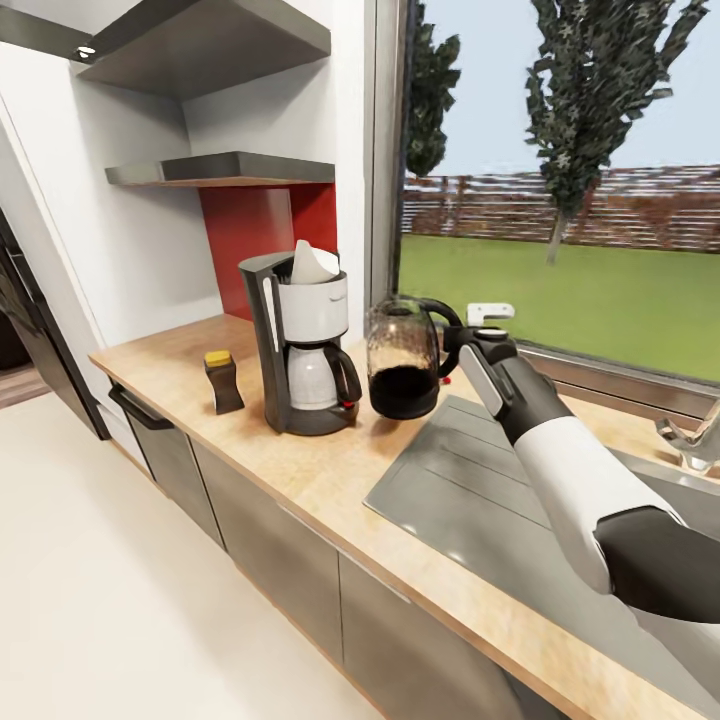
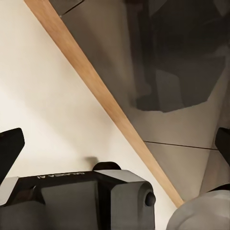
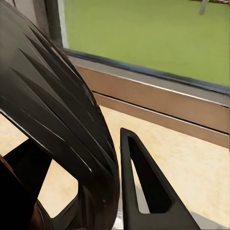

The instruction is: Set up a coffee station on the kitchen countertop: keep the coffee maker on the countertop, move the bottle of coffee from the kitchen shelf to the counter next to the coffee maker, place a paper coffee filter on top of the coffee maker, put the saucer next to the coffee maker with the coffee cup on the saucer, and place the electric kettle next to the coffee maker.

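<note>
- Now countertop: kettle must end upright on the wood, near the coffee maker, clear of the sink edge.
- Kettle is held just above the counter beside the coffee maker; likely lower it, release gently, back straight off.
- Right gripper closed round the kettle handle.
- Left gripper: fingers spread apart, empty, facing floor and cabinets.

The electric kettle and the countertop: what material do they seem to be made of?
The electric kettle looks like clear glass with a glossy finish: its dark contents show through the wall. Its handle seems black plastic. The countertop looks like light wood, matte, with faint grain, though it may be laminate.
</note>
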You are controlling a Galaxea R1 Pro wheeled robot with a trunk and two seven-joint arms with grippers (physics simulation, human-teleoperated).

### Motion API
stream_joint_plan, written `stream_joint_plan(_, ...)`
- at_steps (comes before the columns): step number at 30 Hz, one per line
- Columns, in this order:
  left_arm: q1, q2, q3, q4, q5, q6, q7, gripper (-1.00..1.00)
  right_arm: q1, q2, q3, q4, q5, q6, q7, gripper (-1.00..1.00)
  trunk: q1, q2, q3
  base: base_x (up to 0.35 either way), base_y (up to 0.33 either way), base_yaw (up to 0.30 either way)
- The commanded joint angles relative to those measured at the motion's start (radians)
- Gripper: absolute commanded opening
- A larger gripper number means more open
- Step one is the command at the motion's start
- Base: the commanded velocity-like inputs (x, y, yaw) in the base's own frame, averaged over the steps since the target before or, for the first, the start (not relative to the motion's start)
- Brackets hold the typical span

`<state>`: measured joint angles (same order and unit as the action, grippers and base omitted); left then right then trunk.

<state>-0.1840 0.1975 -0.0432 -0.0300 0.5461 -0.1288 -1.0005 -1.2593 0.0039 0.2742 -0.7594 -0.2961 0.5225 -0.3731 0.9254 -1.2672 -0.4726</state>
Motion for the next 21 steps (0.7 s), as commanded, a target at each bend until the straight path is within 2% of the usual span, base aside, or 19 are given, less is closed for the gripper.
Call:
stream_joint_plan(1,-0.001,0.000,-0.005,0.001,0.002,-0.009,-0.001,1.00,-0.001,-0.001,0.003,0.008,-0.009,0.000,-0.009,-1.00,0.000,-0.001,-0.001,0.000,0.000,0.000)
stream_joint_plan(3,-0.001,0.000,-0.005,0.001,0.002,-0.009,-0.001,1.00,-0.002,-0.001,0.002,0.019,-0.009,-0.001,-0.009,-1.00,0.000,-0.001,-0.001,0.000,0.000,0.000)
stream_joint_plan(18,-0.001,-0.001,-0.006,0.001,0.002,-0.009,-0.001,1.00,-0.002,-0.001,0.002,0.032,-0.009,-0.002,-0.009,-1.00,0.057,-0.106,-0.048,0.000,0.000,0.000)
stream_joint_plan(21,-0.001,-0.001,-0.006,0.001,0.002,-0.009,-0.001,1.00,-0.002,-0.001,0.002,0.033,-0.009,-0.002,-0.009,-1.00,0.057,-0.106,-0.048,0.000,0.000,0.000)
